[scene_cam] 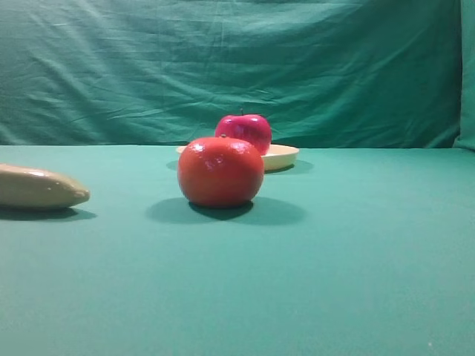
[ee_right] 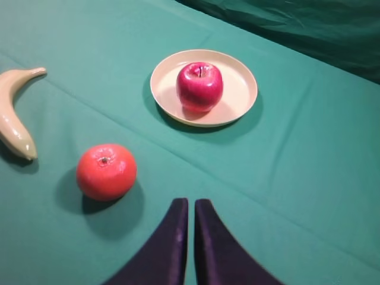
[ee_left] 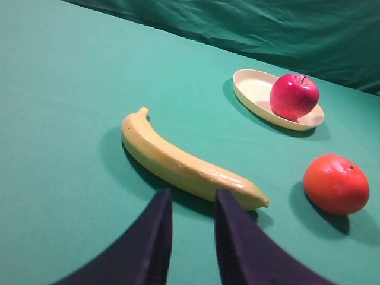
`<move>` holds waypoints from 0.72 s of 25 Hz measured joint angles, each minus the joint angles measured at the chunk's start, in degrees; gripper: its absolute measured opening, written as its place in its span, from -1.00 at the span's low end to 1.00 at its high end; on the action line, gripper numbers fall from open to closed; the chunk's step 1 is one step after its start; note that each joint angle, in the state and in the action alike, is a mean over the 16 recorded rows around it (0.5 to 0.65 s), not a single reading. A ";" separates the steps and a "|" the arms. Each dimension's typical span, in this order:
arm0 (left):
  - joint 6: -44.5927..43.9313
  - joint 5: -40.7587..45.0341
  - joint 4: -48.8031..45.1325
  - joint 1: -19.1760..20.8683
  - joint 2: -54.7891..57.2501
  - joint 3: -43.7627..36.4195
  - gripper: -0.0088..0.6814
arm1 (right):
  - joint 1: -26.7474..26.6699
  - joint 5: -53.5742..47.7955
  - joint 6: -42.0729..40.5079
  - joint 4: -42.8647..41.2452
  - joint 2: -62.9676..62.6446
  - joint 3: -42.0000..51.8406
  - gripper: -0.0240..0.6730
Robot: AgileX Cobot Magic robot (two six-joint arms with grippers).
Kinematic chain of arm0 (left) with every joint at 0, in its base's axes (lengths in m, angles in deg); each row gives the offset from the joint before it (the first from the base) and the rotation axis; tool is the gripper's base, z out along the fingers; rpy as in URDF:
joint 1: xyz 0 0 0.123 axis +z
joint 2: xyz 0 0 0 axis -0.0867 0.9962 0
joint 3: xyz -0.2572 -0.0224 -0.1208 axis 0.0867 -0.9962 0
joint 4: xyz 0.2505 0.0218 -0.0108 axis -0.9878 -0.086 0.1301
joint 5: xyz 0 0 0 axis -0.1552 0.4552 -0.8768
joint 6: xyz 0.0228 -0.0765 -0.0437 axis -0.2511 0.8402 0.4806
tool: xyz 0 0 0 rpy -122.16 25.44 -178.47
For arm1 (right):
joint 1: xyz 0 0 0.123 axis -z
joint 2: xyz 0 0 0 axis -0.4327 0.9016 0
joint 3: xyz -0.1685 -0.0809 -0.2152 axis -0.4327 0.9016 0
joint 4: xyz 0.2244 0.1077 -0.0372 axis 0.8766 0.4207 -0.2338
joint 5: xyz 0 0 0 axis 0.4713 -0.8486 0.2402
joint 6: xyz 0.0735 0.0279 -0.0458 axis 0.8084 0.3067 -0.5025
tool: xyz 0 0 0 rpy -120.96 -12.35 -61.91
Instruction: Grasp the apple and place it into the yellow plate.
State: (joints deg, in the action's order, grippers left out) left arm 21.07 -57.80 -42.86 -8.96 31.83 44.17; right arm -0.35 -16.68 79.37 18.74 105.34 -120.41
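The crimson apple (scene_cam: 245, 130) with its dark stem sits upright in the pale yellow plate (scene_cam: 286, 156) at the back middle of the table. It shows there in the left wrist view too, apple (ee_left: 294, 96) in plate (ee_left: 252, 86), and in the right wrist view, apple (ee_right: 199, 86) in plate (ee_right: 240, 89). My left gripper (ee_left: 193, 199) is empty with its fingers a little apart, just short of a banana. My right gripper (ee_right: 191, 205) is shut and empty, well short of the plate. Neither gripper shows in the exterior view.
An orange-red stemless round fruit (scene_cam: 220, 171) stands in front of the plate and hides part of it; it also shows in the wrist views (ee_left: 335, 184) (ee_right: 106, 171). A yellow banana (scene_cam: 37, 187) (ee_left: 184, 163) (ee_right: 12, 116) lies at the left. Green cloth covers table and backdrop.
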 joint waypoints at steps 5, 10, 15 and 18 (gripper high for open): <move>0.00 0.00 0.00 0.00 0.00 0.00 -0.52 | 0.00 0.25 0.07 0.25 -8.37 6.64 -0.93; 0.00 0.00 0.00 0.00 0.00 0.00 -0.52 | 0.00 -0.61 0.23 0.32 -13.71 9.85 -0.93; 0.00 0.00 0.00 0.00 0.00 0.00 -0.52 | 0.00 -1.53 1.06 0.06 -15.98 10.84 -0.93; 0.00 0.00 0.00 0.00 0.00 0.00 -0.52 | 0.08 -1.81 1.84 -0.58 -16.46 11.14 -0.93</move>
State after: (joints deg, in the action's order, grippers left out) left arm 21.07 -57.80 -42.86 -8.96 31.83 44.17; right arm -0.27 -18.49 81.21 18.16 88.88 -109.27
